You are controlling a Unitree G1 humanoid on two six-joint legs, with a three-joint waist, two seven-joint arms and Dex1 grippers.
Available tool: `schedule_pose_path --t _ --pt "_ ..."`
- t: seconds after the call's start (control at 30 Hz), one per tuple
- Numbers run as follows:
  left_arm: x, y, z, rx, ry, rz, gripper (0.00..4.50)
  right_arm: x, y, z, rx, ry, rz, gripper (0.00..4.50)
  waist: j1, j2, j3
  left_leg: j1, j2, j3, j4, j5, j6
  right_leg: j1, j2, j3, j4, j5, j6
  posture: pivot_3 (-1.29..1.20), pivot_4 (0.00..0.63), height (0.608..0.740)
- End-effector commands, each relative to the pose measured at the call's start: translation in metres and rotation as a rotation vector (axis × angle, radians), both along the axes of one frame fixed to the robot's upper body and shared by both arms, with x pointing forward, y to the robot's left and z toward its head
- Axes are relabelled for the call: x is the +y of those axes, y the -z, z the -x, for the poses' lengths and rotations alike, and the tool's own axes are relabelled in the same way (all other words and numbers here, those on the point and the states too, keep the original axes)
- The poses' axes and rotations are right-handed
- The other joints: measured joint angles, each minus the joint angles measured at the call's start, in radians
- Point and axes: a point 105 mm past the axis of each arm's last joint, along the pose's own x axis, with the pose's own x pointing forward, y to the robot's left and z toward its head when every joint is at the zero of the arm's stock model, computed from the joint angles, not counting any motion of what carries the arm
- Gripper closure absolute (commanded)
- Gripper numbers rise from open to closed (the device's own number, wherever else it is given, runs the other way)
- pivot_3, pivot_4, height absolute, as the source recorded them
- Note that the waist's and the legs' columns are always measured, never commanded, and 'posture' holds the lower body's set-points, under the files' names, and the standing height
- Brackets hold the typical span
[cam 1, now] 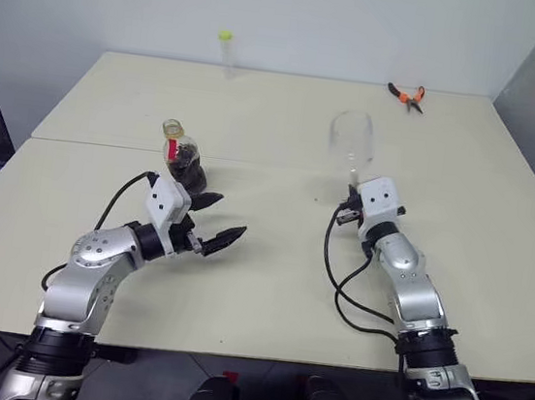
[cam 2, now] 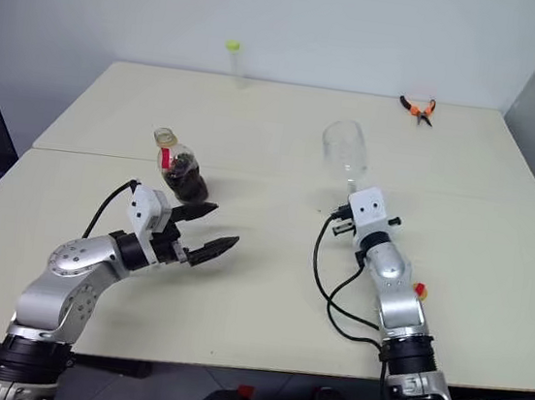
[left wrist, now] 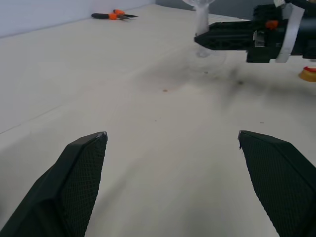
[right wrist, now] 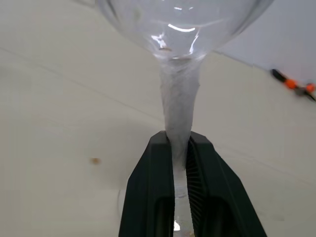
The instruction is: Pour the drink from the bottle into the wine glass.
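the left tool [cam 1: 214,221] hangs low over the bench [cam 1: 265,297], jaws spread wide with nothing between them. the bottle [cam 1: 183,159] stands upright just beyond it, left of the bench's middle and near the seam that runs across the top. its cap is off and the mouth is open; a red band sits at the neck. the drink [cam 1: 187,166] is dark and fills only the lower part of the body, though i cannot tell how much there was to start with. a red and yellow cap-like piece [left wrist: 308,74] lies on the bench by the right arm.

further right, the glass [cam 1: 351,144] stands upright right of the bench's middle, also near the seam. its bowl looks clear and empty, with no dark liquid in it. the right tool [right wrist: 178,163] is pinched closed on the stem, just under the bowl, pointing level.

at the far edge, a slim tube [cam 1: 225,50] stands left of centre and pliers [cam 1: 406,95] lie toward the far right corner, both well apart from the work.

my reading: the glass is secured and the bottle is opened, but the pour itself is not yet done. what is left is for the free left tool to take the bottle, carry it to the glass and tip it over the rim.
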Motion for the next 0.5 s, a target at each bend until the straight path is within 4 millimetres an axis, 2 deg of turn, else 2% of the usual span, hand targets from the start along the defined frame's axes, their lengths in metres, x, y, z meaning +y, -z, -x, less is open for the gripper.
schedule_pose_path --t 0.03,0.3,0.5 --pt "0.006 -0.021 0.007 -0.042 0.022 0.016 0.0 0.028 -0.014 0.005 -0.069 -0.153 -0.16 4.4 -0.001 0.0 0.0 0.0 0.0 0.0 0.0 0.0 0.0 0.0 0.0 0.0 0.0 0.0 0.0 0.0 0.15 0.74" --pt "0.017 -0.033 0.008 -0.084 -0.012 0.019 0.0 0.068 -0.005 -0.006 -0.109 -0.271 -0.151 4.4 -0.001 0.001 0.001 0.001 0.0 0.0 0.0 0.002 -0.003 0.0 0.001 0.0 0.0 0.0 0.0 0.0 0.15 0.74" --pt "0.02 -0.041 0.011 -0.109 -0.018 0.028 0.0 0.064 0.004 -0.017 -0.104 -0.254 -0.119 4.4 0.0 0.001 0.001 0.0 0.0 0.0 0.0 0.002 -0.004 -0.001 0.001 0.0 0.0 0.0 0.0 0.0 0.15 0.74"
